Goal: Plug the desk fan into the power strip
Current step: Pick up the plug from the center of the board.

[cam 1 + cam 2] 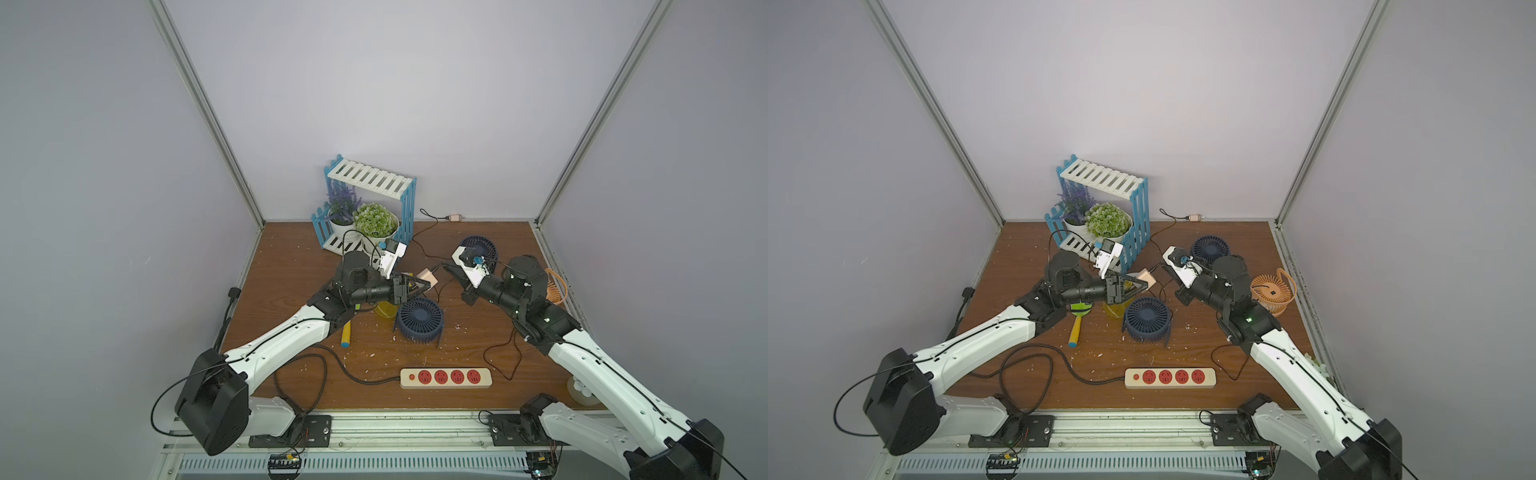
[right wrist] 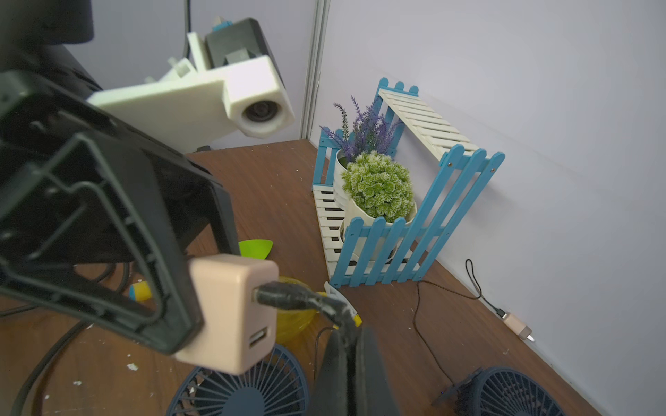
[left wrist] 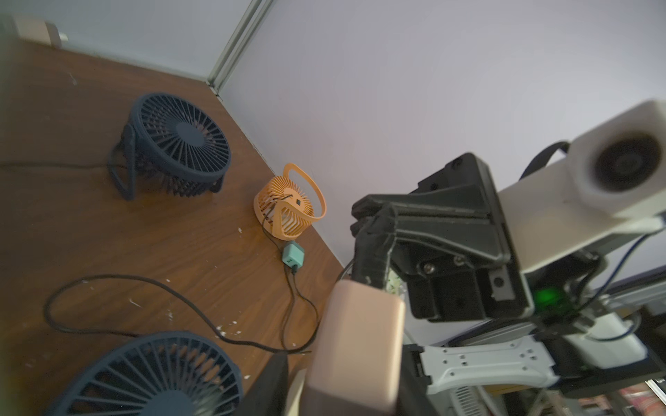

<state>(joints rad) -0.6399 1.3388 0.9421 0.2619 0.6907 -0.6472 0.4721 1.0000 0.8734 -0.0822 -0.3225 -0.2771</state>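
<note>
While the left gripper (image 1: pixel 420 286) is clamped on the pink adapter (image 2: pixel 230 309), the right gripper (image 1: pixel 448 270) is closed on the black cable (image 2: pixel 288 299) entering it. Beyond the left gripper I count one rack (image 1: pixel 409 203) holding two potted plants (image 1: pixel 375 220). I count three fans: a dark blue fan (image 1: pixel 419 318) below both grippers, a second dark blue fan (image 1: pixel 482 247) beyond the right gripper, and an orange fan (image 1: pixel 1271 291) near the right wall. The power strip (image 1: pixel 445 377), with four sockets, lies well apart from both grippers, toward the arm bases.
</note>
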